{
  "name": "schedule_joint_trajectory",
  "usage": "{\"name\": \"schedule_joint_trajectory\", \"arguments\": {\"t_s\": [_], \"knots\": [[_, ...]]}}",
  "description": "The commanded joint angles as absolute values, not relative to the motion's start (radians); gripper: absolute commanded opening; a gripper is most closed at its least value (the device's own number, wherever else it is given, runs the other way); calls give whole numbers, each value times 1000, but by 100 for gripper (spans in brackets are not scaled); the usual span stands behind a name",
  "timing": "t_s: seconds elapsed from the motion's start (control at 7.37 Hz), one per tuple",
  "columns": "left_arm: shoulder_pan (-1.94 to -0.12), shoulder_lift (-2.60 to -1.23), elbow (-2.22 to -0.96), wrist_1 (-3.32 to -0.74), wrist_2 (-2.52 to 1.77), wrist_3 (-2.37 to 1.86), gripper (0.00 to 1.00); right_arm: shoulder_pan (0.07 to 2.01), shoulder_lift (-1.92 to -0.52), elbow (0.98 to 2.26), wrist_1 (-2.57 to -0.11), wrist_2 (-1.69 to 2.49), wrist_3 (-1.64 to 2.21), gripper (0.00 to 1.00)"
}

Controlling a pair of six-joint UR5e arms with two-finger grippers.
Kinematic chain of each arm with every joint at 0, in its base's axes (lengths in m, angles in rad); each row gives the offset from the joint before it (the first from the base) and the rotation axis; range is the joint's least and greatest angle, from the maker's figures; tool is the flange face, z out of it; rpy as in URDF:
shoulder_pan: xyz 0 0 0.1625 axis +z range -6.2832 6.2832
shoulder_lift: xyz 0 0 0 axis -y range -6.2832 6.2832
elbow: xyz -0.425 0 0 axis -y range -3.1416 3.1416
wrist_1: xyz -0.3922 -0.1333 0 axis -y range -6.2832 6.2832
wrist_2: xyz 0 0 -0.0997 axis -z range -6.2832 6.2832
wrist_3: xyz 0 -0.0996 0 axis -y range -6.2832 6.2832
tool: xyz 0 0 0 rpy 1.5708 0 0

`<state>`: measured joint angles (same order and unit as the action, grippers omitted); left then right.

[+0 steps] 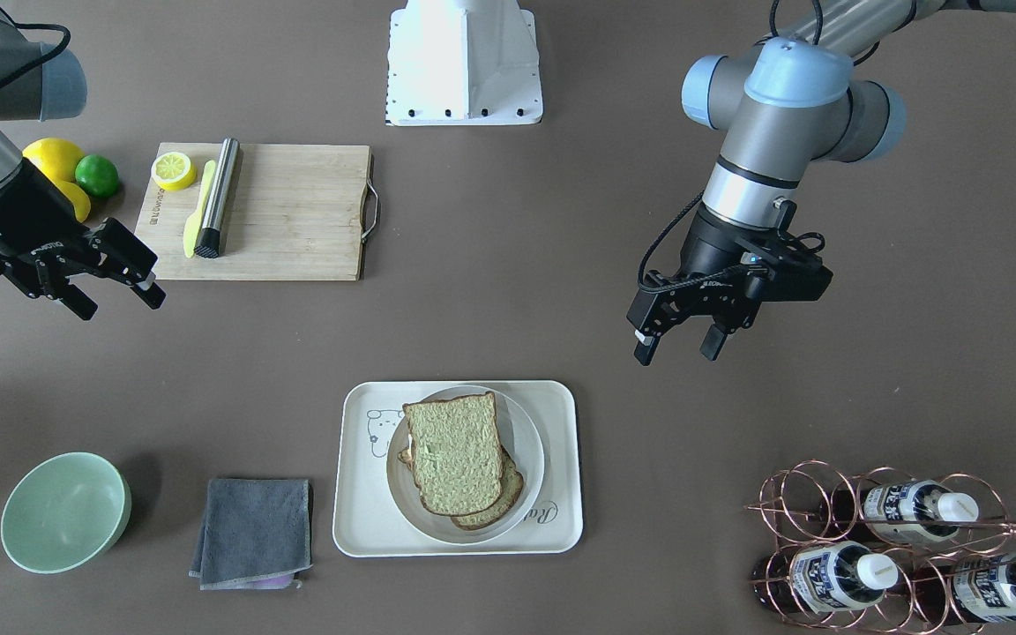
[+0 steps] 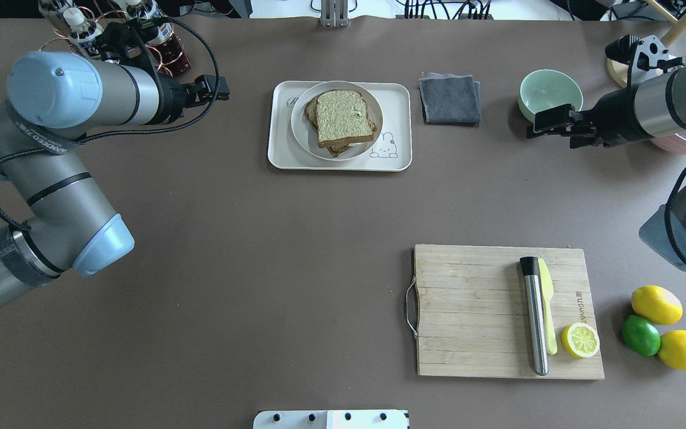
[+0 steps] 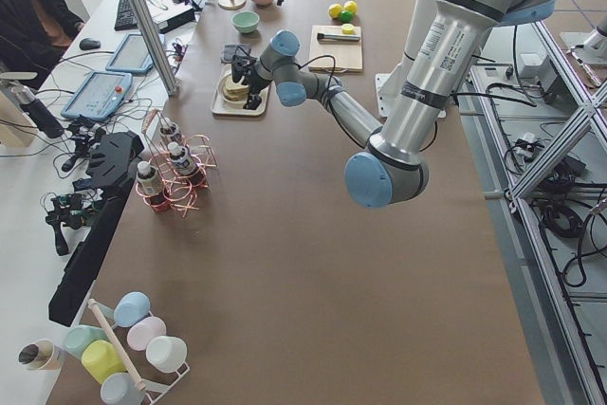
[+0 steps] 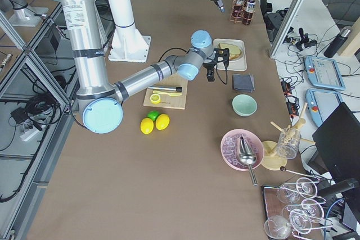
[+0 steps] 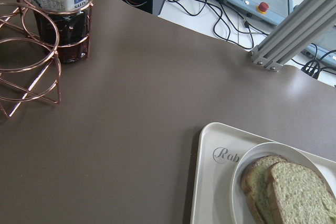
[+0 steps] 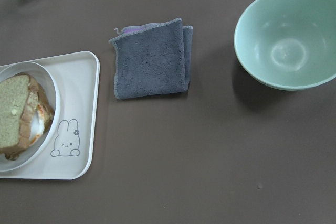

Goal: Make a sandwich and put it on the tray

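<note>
A steel rod, a yellow knife just beside it and a lemon half lie on the wooden cutting board. Two whole lemons and a lime sit just off its handle-less end. A grey cloth and a green bowl sit well apart from it.

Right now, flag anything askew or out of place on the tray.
The sandwich is askew: its top slice sits twisted off the bottom slice, whose corners stick out. It rests on a white plate on the tray. Nothing spilled.

the tray is matt, the board wooden.
</note>
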<state>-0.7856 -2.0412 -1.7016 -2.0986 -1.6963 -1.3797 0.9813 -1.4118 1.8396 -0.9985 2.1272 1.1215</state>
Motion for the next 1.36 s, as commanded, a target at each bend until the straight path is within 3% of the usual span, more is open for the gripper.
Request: {"name": "schedule_joint_trajectory", "arguments": {"t_s": [0.0,0.27,0.68,1.22], "knots": [[-921,-1981,-1712,-2022,-1946,-1190,98,1060,-1431,1832,-1214,2198,878,100],[-1107,-1875,-1726,-2008,-2269,-910,98,1167,-1440,1842,-1519,2237,486,100],[-1240,-1769,-1726,-1947,-2295,-577,98,1322,-1491,1787,-1705,2212,84,100],[-1492,-1758,-1740,-1447,-2303,29,98,1460,-1486,1701,-1810,2145,-98,100]]}}
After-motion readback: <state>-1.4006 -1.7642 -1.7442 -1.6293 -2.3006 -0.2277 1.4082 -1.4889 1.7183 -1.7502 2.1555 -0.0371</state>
